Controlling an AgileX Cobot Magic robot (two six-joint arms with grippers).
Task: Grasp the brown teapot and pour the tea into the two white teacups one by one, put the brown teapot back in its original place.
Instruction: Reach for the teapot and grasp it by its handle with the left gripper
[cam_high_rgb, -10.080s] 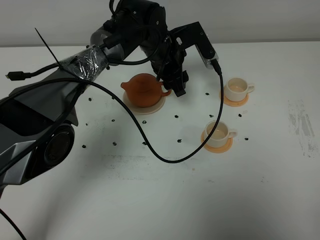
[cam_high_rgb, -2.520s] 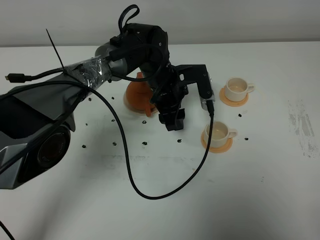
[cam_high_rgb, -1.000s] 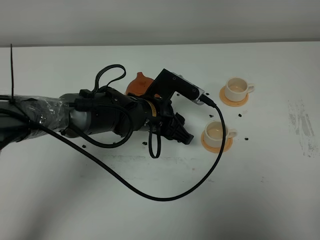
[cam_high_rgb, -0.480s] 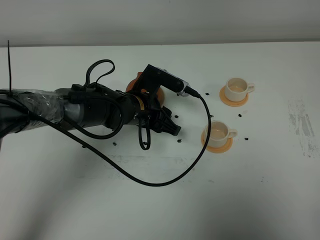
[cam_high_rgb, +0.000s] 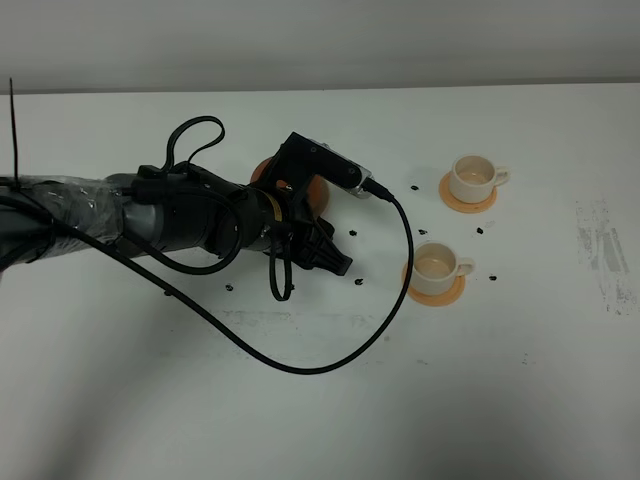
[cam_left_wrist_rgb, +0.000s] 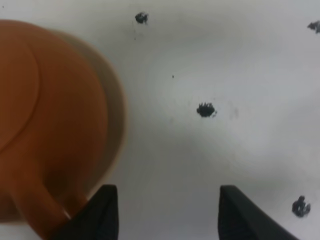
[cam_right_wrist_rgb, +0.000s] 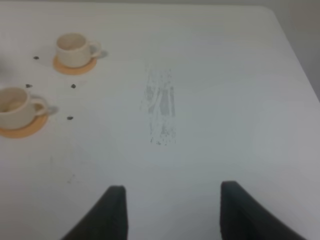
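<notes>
The brown teapot (cam_left_wrist_rgb: 50, 125) sits upright on its cream saucer (cam_left_wrist_rgb: 116, 115); in the exterior high view only slivers of the teapot (cam_high_rgb: 314, 190) show behind my left arm. My left gripper (cam_left_wrist_rgb: 167, 200) is open and empty, just off the teapot's handle side over bare table, and it also shows in the exterior high view (cam_high_rgb: 335, 262). The two white teacups stand on orange coasters at the right, a far cup (cam_high_rgb: 470, 177) and a near cup (cam_high_rgb: 437, 264) whose inside looks pale amber. My right gripper (cam_right_wrist_rgb: 172, 200) is open and empty over bare table, with both cups (cam_right_wrist_rgb: 72, 48) (cam_right_wrist_rgb: 12, 106) well away from it.
A black cable (cam_high_rgb: 380, 300) loops from the left wrist across the table in front of the arm. Small black specks (cam_high_rgb: 356, 282) dot the white table. A grey smudge (cam_high_rgb: 600, 250) marks the far right.
My left arm has lowered and moved across, bringing the open gripper to the teapot's handle side. The arm now hides more of the teapot. The cups have not moved.
</notes>
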